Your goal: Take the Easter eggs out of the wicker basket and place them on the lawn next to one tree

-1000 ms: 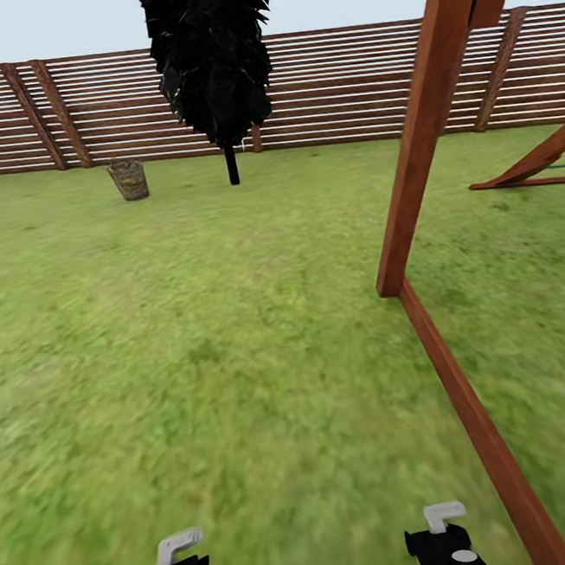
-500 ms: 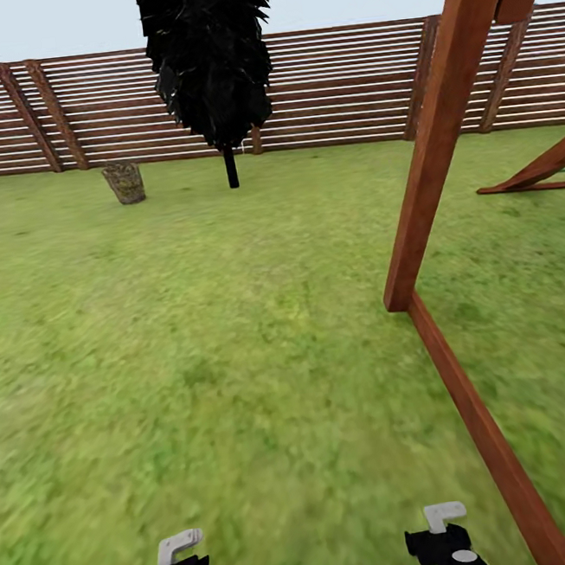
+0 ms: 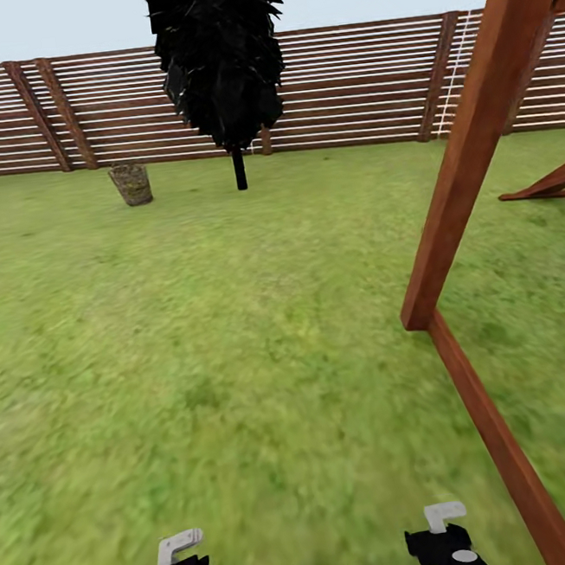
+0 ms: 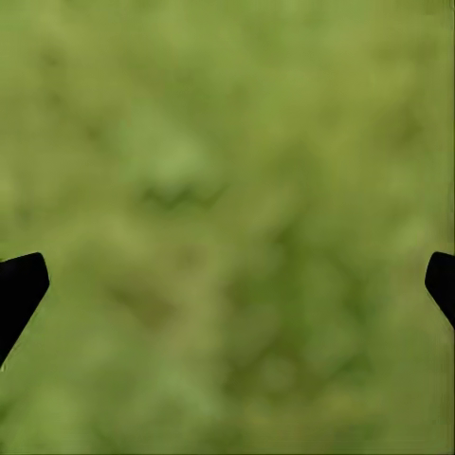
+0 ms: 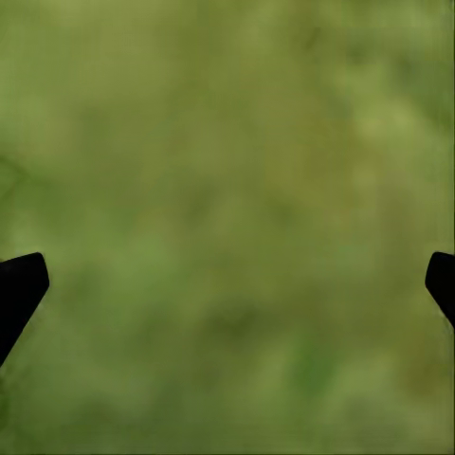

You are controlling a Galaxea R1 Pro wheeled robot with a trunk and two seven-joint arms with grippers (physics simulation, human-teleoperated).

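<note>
The wicker basket point(image 3: 131, 183) stands far off on the lawn point(image 3: 219, 341), just in front of the slatted wooden fence point(image 3: 349, 84) and a little to the left of the black cypress-like tree point(image 3: 223, 62); from here its contents are too small to make out, so the Easter eggs cannot be seen. A red-brown timber frame point(image 3: 471, 176) rises well to the right of the basket, nearer the robot. The left gripper point(image 4: 227, 275) and the right gripper point(image 5: 227, 275) hang low over bare grass, each with its fingertips spread wide apart and nothing between them. Judging by the task, the eggs should be light, rigid and smooth-shelled, apt to slip or roll; each is probably best taken across its widest middle with the fingers closing gently. The basket looks light and open-woven, so it may tip or shift if nudged while reaching in from above.
</note>
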